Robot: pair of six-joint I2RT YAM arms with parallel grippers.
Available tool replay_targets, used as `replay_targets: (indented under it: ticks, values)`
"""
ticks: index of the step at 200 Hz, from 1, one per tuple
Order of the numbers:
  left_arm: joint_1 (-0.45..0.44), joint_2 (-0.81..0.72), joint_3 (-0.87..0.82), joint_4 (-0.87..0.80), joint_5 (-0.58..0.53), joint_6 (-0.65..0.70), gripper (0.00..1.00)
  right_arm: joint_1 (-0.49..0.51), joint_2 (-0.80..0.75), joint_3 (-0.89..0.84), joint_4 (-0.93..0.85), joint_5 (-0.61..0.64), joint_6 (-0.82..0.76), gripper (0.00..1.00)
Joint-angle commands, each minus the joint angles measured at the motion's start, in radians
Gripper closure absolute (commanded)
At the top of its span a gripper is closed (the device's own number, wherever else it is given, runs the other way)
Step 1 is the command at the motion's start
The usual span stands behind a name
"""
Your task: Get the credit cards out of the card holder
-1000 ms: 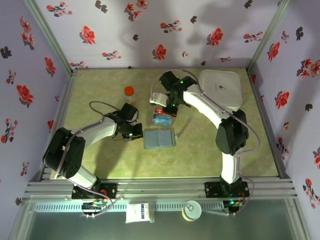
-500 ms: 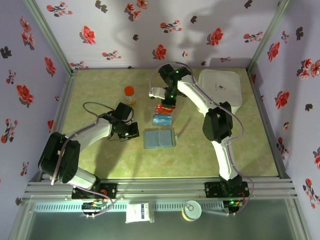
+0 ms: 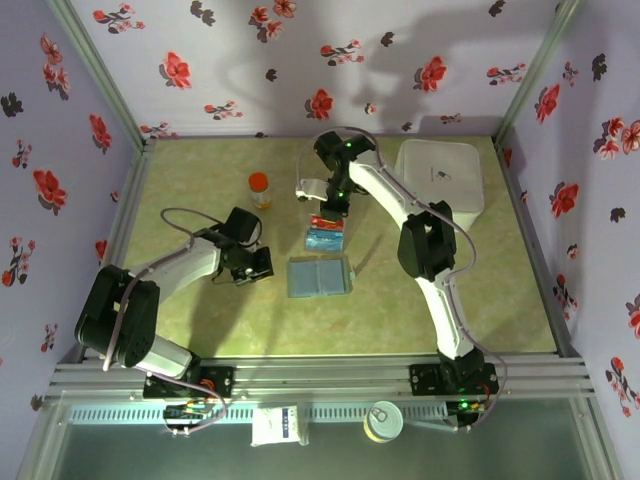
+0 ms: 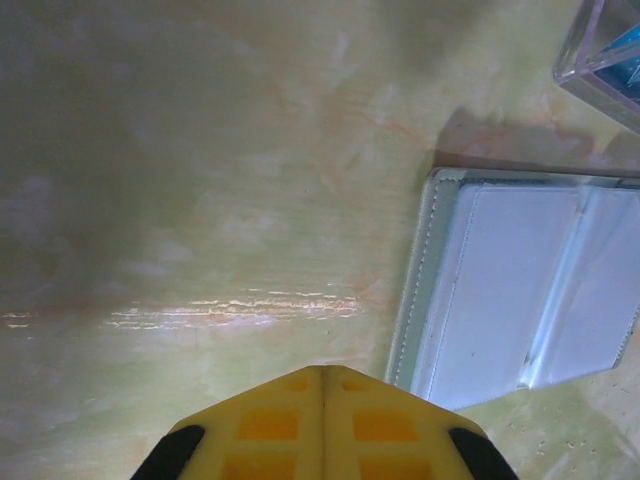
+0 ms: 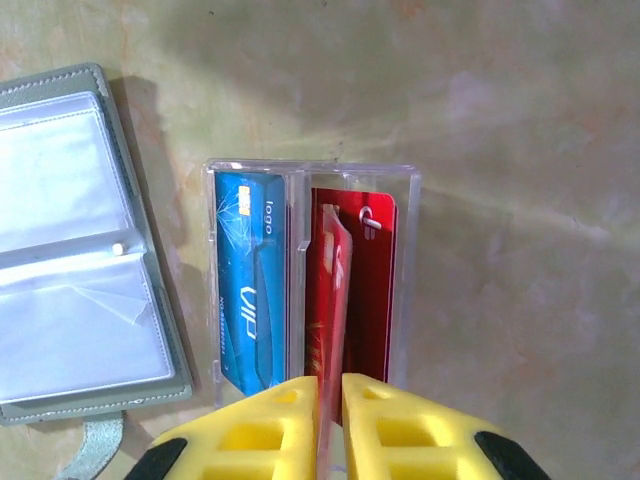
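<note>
The grey-blue card holder [image 3: 320,277] lies open and flat at mid-table, its clear pockets [image 5: 70,250] looking empty. Just beyond it a clear tray [image 3: 325,234] holds a blue credit card [image 5: 250,290] and a red credit card [image 5: 378,285]. My right gripper [image 3: 331,205] hovers over the tray, opening around another red card [image 5: 337,290] that stands edge-on between its fingers [image 5: 330,400]. To the left of the holder's edge [image 4: 425,290], my left gripper [image 3: 252,267] rests low over the table. Its yellow fingers [image 4: 322,405] are pressed together with nothing between them.
An orange-capped bottle [image 3: 259,188] stands at the back left of the tray. A big white rounded box [image 3: 441,177] sits at the back right. Floral walls close in three sides. A corner of the clear tray [image 4: 600,60] shows past the holder in the left wrist view.
My left gripper has drawn back to the left, away from the holder. The right arm's elbow has swung left while its gripper stays over the tray with the red card.
</note>
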Motion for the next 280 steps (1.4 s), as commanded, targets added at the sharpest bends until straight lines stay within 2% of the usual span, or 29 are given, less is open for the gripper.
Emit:
replay_targets:
  ticks: [1, 27, 60, 114, 127, 158, 198, 205, 219, 237, 280]
  values:
    - [0.019, -0.014, 0.000, -0.019, -0.011, 0.034, 1.00, -0.018, -0.006, 0.028, -0.014, 0.004, 0.013, 0.79]
    - [0.040, -0.019, 0.009, -0.027, -0.020, 0.052, 1.00, -0.030, -0.052, 0.005, 0.017, 0.017, 0.041, 0.77]
    - [0.081, -0.032, 0.028, -0.049, -0.047, 0.091, 1.00, -0.046, -0.156, -0.120, 0.121, 0.054, 0.105, 0.76]
    - [0.167, -0.043, 0.077, -0.088, -0.150, 0.171, 0.86, -0.079, -0.393, -0.450, 0.370, 0.110, 0.261, 0.72]
    - [0.198, -0.048, 0.081, -0.089, -0.168, 0.189, 0.80, -0.086, -0.453, -0.540, 0.435, 0.127, 0.313, 0.70]
    - [0.267, -0.066, 0.082, -0.074, -0.204, 0.236, 0.51, -0.106, -0.584, -0.751, 0.600, 0.187, 0.457, 0.64]
    - [0.334, -0.091, 0.073, -0.054, -0.272, 0.284, 0.27, -0.130, -0.741, -1.035, 0.811, 0.283, 0.638, 0.56]
    - [0.342, -0.094, 0.068, -0.046, -0.280, 0.290, 0.17, -0.135, -0.766, -1.085, 0.848, 0.301, 0.664, 0.54]
    - [0.360, -0.097, 0.057, -0.028, -0.308, 0.299, 0.07, -0.145, -0.816, -1.178, 0.918, 0.324, 0.711, 0.50]
    - [0.377, -0.099, 0.041, 0.001, -0.348, 0.302, 0.01, -0.161, -0.878, -1.294, 1.018, 0.351, 0.757, 0.44]
    - [0.388, -0.111, -0.022, 0.112, -0.464, 0.322, 0.00, -0.208, -0.960, -1.481, 1.193, 0.461, 0.817, 0.33]
